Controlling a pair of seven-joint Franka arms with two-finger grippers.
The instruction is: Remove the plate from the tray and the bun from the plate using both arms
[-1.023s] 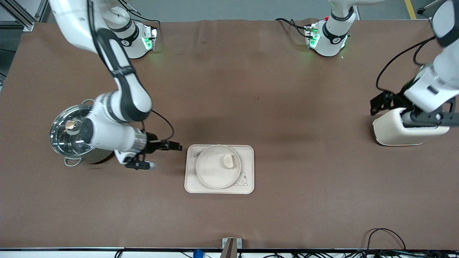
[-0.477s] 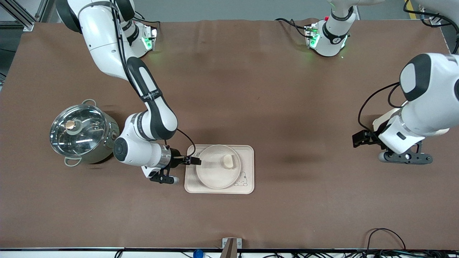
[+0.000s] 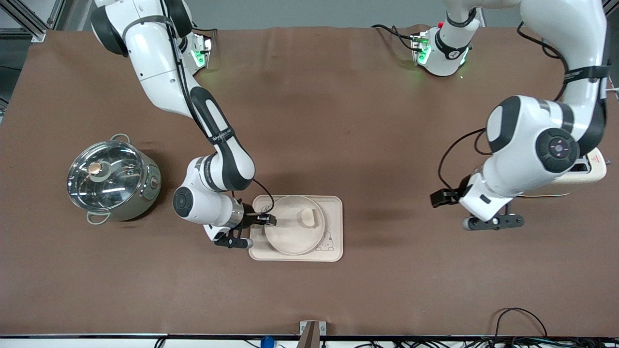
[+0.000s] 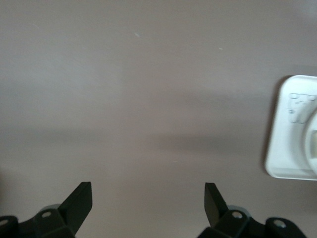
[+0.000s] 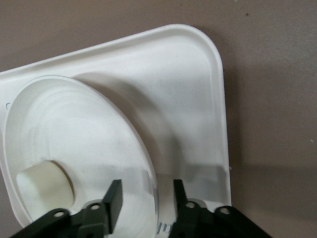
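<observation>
The round cream plate (image 3: pixel 290 234) lies on the rectangular tray (image 3: pixel 333 205), and the pale bun (image 3: pixel 306 217) rests on the plate. My right gripper (image 3: pixel 267 220) is at the plate's rim on the side toward the right arm's end. Its jaws straddle the rim and are closing on it. The plate looks slightly tilted. The right wrist view shows the gripper (image 5: pixel 146 191), the plate (image 5: pixel 74 134), the bun (image 5: pixel 44 183) and the tray (image 5: pixel 188 89). My left gripper (image 3: pixel 437 197) is open and empty over bare table beside the tray. It also shows in the left wrist view (image 4: pixel 147 191).
A steel pot with a glass lid (image 3: pixel 113 179) stands toward the right arm's end. A cream toaster (image 3: pixel 591 170) stands toward the left arm's end, partly hidden by the left arm. The tray's corner (image 4: pixel 287 148) shows in the left wrist view.
My right gripper moved from beside the pot to the plate's rim and is closing on it. My left gripper left the toaster and swung toward the tray.
</observation>
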